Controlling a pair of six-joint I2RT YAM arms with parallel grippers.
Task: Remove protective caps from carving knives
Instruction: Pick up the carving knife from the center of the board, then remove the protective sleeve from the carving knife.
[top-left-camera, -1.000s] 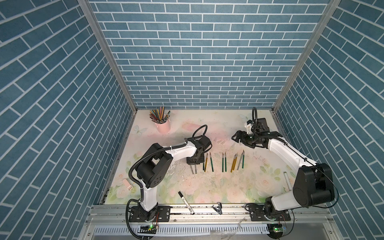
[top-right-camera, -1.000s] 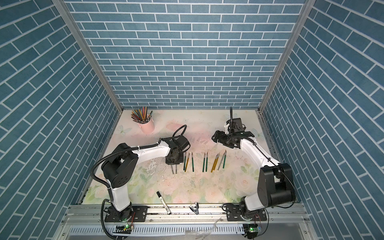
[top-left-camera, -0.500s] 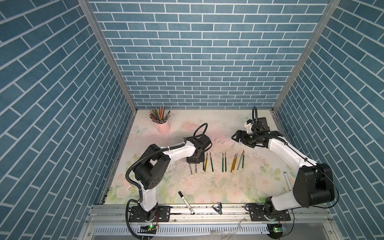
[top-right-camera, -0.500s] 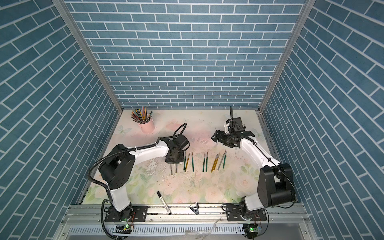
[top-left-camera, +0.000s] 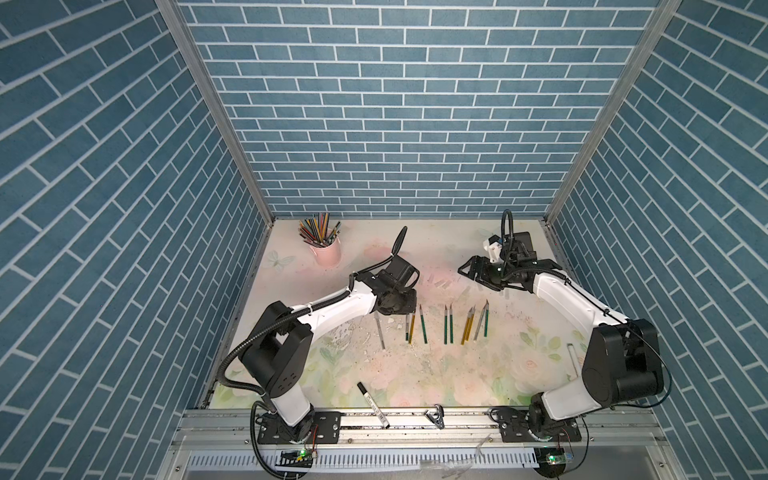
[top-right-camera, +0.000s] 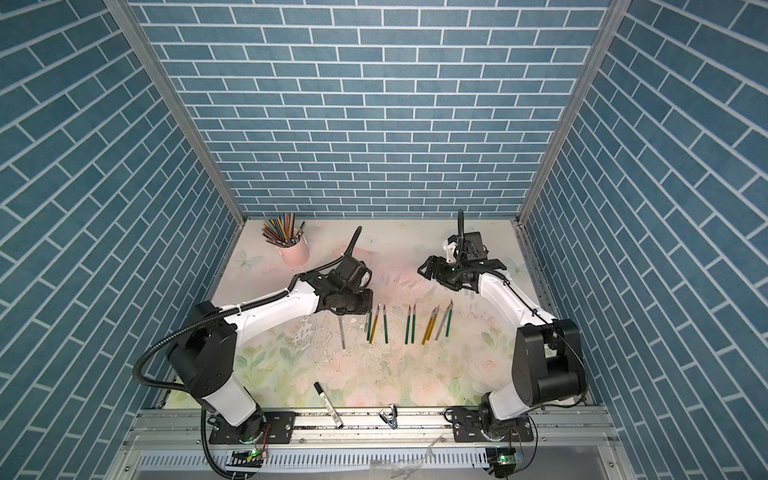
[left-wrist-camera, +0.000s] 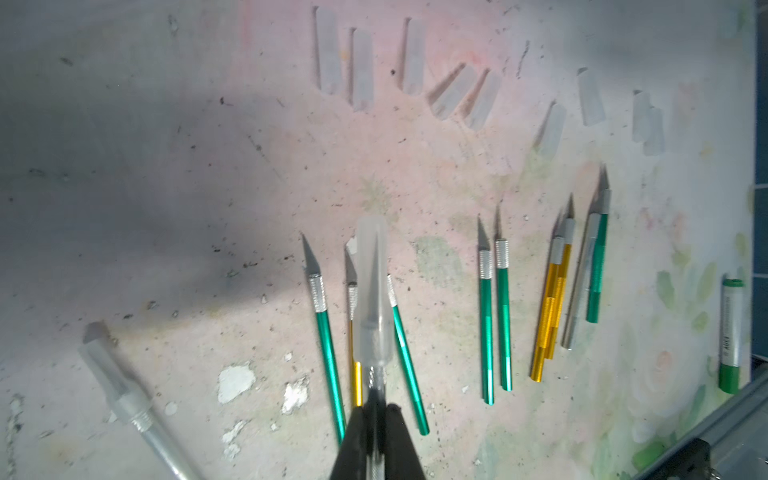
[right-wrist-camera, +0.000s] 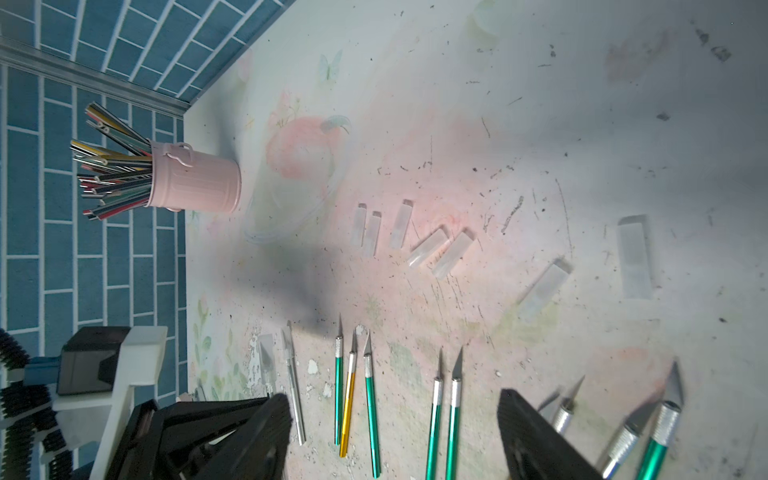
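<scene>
Cap (left-wrist-camera: 374, 291) tops the knife (left-wrist-camera: 375, 376) that my shut left fingers (left-wrist-camera: 365, 436) grip by its handle, pointing straight away from them, while my right fingers (right-wrist-camera: 528, 428) hang wide open and empty, well apart over the desk (left-wrist-camera: 166, 208).

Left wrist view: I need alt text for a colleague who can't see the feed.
The left gripper is shut on a knife whose blade sits inside a translucent cap, held over a row of uncapped green, gold and silver knives. Loose caps lie beyond them; another capped silver knife lies off to one side.
</scene>
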